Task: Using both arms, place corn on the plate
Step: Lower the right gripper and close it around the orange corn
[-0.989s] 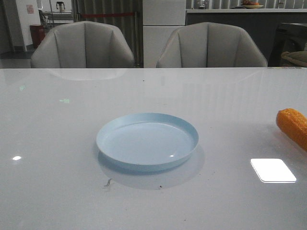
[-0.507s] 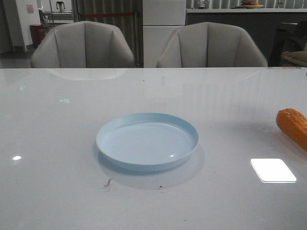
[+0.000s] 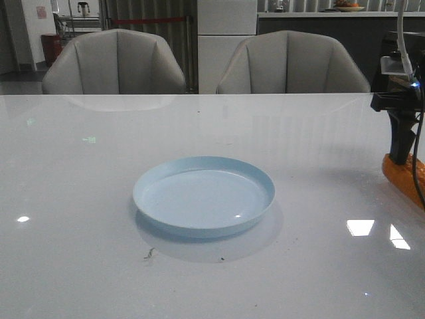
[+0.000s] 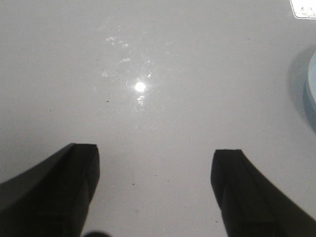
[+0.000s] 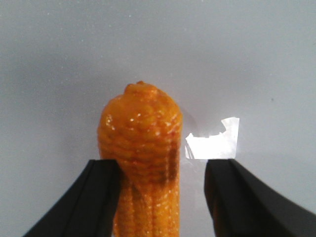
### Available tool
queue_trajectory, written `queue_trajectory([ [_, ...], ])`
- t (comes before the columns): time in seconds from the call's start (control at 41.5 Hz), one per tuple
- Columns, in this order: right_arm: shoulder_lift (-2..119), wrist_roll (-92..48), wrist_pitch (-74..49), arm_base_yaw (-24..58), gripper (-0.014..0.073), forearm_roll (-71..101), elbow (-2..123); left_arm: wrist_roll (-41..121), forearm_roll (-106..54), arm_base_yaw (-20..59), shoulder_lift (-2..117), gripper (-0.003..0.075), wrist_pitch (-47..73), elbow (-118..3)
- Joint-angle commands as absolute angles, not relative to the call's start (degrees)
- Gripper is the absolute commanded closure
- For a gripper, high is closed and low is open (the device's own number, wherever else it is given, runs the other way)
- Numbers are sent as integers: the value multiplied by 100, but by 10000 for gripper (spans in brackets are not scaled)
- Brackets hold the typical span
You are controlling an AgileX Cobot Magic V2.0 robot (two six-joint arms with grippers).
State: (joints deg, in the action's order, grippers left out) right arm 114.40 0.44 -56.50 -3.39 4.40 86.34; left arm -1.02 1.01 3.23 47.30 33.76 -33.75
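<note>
The pale blue plate (image 3: 199,161) sits mid-table; its edge also shows in the left wrist view (image 4: 312,84). The orange corn (image 3: 397,174) lies on the table at the far right, cut off by the frame edge. My right gripper (image 3: 400,157) is low over the corn's far end. In the right wrist view the corn (image 5: 140,128) lies below the open fingers of the right gripper (image 5: 160,170), the left one overlapping its left edge in view. My left gripper (image 4: 155,158) is open and empty over bare table beside the plate. It is out of the front view.
The glossy white table (image 3: 80,199) reflects bright ceiling lights (image 3: 360,227). Two grey chairs (image 3: 114,63) (image 3: 292,63) stand behind its far edge. A black cable (image 3: 418,143) hangs from the right arm over the corn.
My right arm has come into the front view from the right and dropped over the corn's end. Its shadow cuts the bright reflection on the table. Plate and corn have not moved.
</note>
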Motion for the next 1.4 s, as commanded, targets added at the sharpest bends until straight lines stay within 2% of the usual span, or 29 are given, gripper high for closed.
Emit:
queue_trajectory([
  [0.0, 11244, -40, -5624, -374, 106, 476, 8812, -115, 51, 318, 4678, 195, 2951, -3544],
  [0.917, 11797, -227, -5789, -364, 110, 711, 8812, -115, 51, 318, 4678, 195, 2729, -3544],
  [0.989, 11830, -227, -5788, -364, 165, 711, 8812, -115, 51, 318, 4678, 195, 2729, -3544],
  [1.11, 11851, -227, -5788, -364, 369, 711, 8812, -115, 51, 318, 4678, 195, 2729, -3544],
  [1.255, 11845, -227, -5886, -364, 531, 711, 8838, -115, 51, 318, 4678, 195, 2729, -3544],
  [1.375, 11827, -227, -6100, -352, 538, 792, 9022, -115, 51, 318, 4678, 195, 2729, -3544],
])
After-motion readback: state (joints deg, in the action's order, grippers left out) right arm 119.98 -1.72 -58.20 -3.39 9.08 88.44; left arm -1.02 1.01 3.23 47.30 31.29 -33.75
